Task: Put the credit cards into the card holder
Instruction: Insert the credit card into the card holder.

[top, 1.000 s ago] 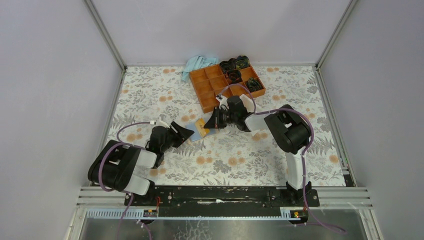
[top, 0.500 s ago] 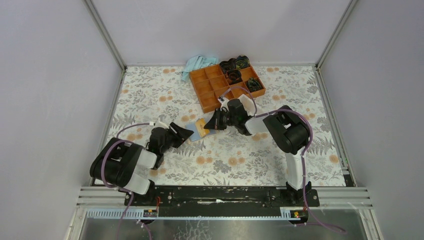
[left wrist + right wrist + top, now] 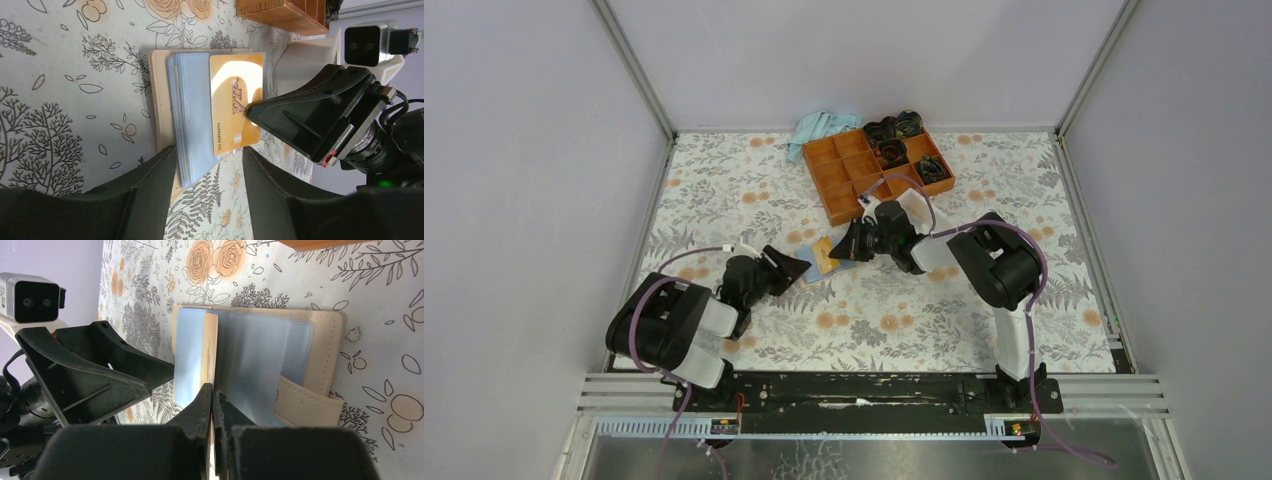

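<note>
Your right gripper (image 3: 212,390) is clamped on the gold rectangular card (image 3: 235,100) over the open beige leather card holder (image 3: 159,100); your left gripper (image 3: 209,155), jaws apart, straddles its near edge.

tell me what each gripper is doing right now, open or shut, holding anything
left gripper: open, jaws straddling the near edge of the card holder
right gripper: shut on the gold VIP card

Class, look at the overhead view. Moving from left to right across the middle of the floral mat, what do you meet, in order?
left arm's fingers → card holder → right arm's fingers → right arm's elbow
</note>
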{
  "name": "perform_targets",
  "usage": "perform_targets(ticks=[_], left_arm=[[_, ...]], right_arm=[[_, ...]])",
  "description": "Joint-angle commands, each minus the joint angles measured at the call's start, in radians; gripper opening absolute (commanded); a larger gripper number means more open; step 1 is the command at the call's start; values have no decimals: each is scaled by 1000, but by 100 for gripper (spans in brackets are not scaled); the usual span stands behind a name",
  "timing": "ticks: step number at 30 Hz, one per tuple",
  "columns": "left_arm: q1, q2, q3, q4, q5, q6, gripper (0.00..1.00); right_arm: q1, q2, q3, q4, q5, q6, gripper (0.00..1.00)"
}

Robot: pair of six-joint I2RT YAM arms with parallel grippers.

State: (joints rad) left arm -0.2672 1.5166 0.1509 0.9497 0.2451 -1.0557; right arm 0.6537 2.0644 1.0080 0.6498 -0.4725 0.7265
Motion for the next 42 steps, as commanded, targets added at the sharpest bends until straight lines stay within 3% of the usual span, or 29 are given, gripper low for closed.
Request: perform_targets(ticks=[1,11,42], left_arm=[[0,24,-14,25,19,-1,58],[0,14,-11,14,18,2,58],[1,9,-7,5,18,7,57]], right_arm=[[17,2,-16,-7,44,-21,0],[8,-91,5,-135,100,-111,0],[-3,-93,-20,-134,99,-105,0]])
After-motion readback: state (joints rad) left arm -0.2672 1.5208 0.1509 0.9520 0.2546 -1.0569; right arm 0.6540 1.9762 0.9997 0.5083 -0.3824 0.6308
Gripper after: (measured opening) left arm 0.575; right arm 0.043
